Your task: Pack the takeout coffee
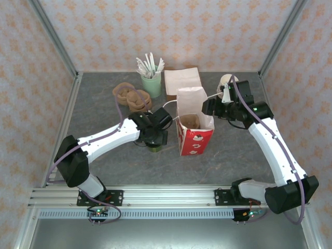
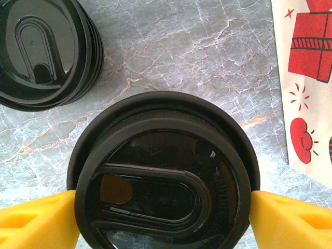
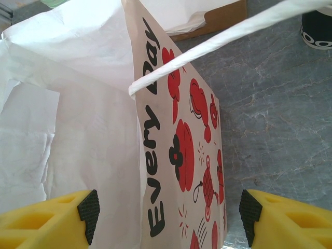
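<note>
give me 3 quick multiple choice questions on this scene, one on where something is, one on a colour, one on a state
1. Where is the takeout coffee?
a) inside the bag
b) beside the bag, between the left gripper's jaws
c) behind the bag, at the back wall

2. What colour is the print on the bag?
a) blue
b) green
c) red

3. How do the right gripper's jaws stand?
a) open, astride the bag's wall
b) shut on the bag
c) shut on the coffee

Answers:
1 b: it sits between the yellow jaws, with the bag off to one side.
2 c: red shapes on white paper.
3 a: the jaws stand far apart with the wall between them.
</note>
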{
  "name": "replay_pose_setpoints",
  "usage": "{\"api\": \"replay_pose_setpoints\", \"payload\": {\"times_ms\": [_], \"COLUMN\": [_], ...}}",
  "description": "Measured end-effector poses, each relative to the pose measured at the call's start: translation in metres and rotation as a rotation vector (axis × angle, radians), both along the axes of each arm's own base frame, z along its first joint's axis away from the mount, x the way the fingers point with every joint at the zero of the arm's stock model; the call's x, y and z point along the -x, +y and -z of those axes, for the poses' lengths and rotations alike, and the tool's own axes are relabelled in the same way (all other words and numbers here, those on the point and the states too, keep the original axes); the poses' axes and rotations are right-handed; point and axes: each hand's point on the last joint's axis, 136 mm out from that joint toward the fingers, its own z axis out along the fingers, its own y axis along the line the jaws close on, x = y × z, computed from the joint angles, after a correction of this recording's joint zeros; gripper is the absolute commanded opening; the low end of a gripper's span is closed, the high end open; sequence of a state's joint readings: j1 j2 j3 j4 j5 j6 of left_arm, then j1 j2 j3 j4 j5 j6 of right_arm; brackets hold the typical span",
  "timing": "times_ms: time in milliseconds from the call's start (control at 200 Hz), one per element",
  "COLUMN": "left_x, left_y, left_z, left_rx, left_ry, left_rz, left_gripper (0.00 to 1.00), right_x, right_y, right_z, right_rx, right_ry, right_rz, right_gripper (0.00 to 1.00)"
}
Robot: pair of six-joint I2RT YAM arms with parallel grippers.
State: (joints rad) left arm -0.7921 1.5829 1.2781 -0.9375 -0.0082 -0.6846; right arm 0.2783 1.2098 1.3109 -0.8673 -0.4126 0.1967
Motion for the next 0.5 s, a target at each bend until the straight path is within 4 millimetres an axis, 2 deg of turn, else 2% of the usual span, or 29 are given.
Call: {"api": "replay_pose_setpoints", "payload": {"times_ms": [165,300,500], "left_x": [-0.0003,-0.001,-0.0021], "left_y": [-0.0004,-0.0001,-0.0003], "left_z": [0.0011,0.0019,0.0018], "left_rx": [-0.001,-0.006,-0.006], "left_ry": [0.001,0.0,-0.005], "left_rz": [0.0,0.0,-0.001], "left_gripper": [0.82,0.72,0.67], "right_x": [0.0,-0.0001,0.0], "right_y": [0.0,-0.0001,-0.0001], "right_z": [0.0,-0.0001,0.0], "right_rx": [0.0,0.0,0.001], "right_ry": [0.0,-0.001,0.0], "right_rz": [0.0,0.0,0.0], "right_gripper": [0.74,0.74,0.74]}}
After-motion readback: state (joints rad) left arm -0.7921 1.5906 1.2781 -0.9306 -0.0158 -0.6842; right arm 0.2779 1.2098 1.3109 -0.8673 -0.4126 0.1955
